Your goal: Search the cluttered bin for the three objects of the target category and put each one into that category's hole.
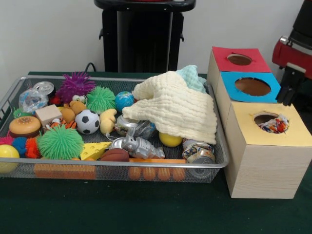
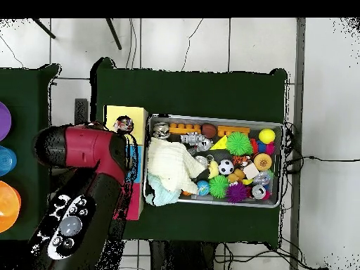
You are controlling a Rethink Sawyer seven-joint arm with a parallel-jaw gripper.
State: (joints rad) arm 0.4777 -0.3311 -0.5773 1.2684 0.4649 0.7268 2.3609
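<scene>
The wire-mesh bin (image 1: pixel 222 163) is full of toys; it also shows in the overhead view (image 2: pixel 280 165). A plain cream cloth (image 1: pixel 170 109) and a mint-green cloth (image 1: pixel 192 77) lie heaped at its right end. No printed bundle shows in the bin. One white bundle with coloured patches (image 1: pixel 274 125) sits in the round hole of the yellow-topped box (image 1: pixel 273 134), also seen from overhead (image 2: pixel 124 125). My gripper (image 1: pixel 287 90) hangs at the right edge, behind the yellow box and beside the blue-topped box (image 1: pixel 251 87). In the overhead view the red arm (image 2: pixel 91 151) hides it.
The red-topped box (image 1: pixel 239 59) stands behind the blue one. The bin holds spiky balls (image 1: pixel 60 142), a small football (image 1: pixel 87 122), a cheese wedge (image 1: pixel 95 151), cans (image 1: pixel 197 152), a yellow ball (image 1: pixel 170 140). Coloured discs (image 2: pixel 5 160) lie on a side table.
</scene>
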